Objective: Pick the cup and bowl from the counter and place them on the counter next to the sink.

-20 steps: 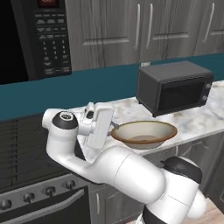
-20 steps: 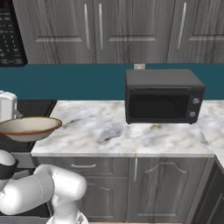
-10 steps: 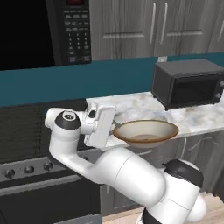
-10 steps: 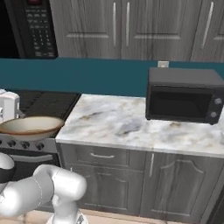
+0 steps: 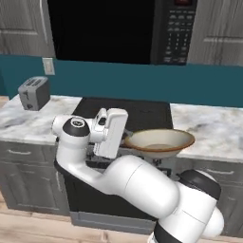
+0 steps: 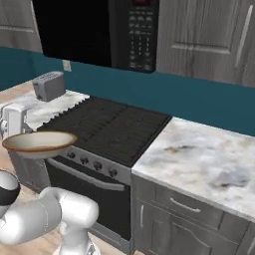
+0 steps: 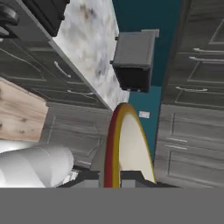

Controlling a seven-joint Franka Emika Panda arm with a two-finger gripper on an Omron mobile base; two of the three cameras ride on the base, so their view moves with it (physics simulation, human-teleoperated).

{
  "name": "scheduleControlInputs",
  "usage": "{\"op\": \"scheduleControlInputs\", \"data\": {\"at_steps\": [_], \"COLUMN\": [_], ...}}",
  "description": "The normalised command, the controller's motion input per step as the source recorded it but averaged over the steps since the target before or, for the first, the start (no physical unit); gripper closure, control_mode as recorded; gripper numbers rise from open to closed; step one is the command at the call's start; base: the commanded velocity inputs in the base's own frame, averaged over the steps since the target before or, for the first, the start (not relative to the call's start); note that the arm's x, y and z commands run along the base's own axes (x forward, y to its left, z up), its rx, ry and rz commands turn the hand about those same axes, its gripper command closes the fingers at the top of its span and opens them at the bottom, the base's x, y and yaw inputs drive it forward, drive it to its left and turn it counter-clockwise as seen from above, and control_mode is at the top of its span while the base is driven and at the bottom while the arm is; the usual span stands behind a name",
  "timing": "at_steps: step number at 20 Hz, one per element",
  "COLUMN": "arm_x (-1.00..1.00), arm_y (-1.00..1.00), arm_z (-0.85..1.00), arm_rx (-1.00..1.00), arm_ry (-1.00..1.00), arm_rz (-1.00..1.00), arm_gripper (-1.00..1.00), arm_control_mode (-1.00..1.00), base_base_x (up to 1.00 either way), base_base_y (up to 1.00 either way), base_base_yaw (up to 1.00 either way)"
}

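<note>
A simulated kitchen: the counter (image 5: pixel 216 128), white-grey marble with tan veins over grey cabinet fronts, runs on both sides of a black stovetop (image 6: pixel 107 127), beneath a black microwave (image 5: pixel 175 31) and a teal back wall. In front of the stove stands the white arm (image 5: pixel 133 182), its hand raised level with the range's front edge.

The bowl (image 5: pixel 159 141), wide, shallow and cream-white inside with a brown rim, is held in the air, level, just before the stove's control knobs and clear of the marble. From the right base camera the bowl (image 6: pixel 40 142) hangs at the far left, out in front of the range. The gripper (image 7: pixel 113 175) is clenched on the bowl's rim: in the hand camera one dark tip sits on each side of the thin edge.

A silver toaster (image 5: pixel 34 92) stands on the left stretch of counter, against the wall, near a wall outlet (image 5: pixel 47 66); a grey toaster oven (image 7: pixel 133 61) sits on marble in the hand camera.
</note>
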Motion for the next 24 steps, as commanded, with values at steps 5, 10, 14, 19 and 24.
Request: {"op": "scheduleControlInputs", "data": {"at_steps": [5, 10, 14, 19, 24], "arm_x": [0.00, 0.00, 0.00, 0.00, 0.00], "arm_y": [0.00, 0.00, 0.00, 0.00, 0.00], "arm_z": [0.00, 0.00, 0.00, 0.00, 0.00], "arm_rx": [0.00, 0.00, 0.00, 0.00, 0.00], "arm_ry": [0.00, 0.00, 0.00, 0.00, 0.00], "arm_rz": [0.00, 0.00, 0.00, 0.00, 0.00], "arm_gripper": [1.00, 1.00, 1.00, 1.00, 1.00], "arm_control_mode": [1.00, 1.00, 1.00, 1.00, 1.00], "base_base_x": [0.32, 0.58, 0.77, 0.86, 0.94], "base_base_y": [0.57, 0.51, 0.50, 0.52, 0.40], "base_base_yaw": [0.57, 0.57, 0.57, 0.55, 0.54]}}
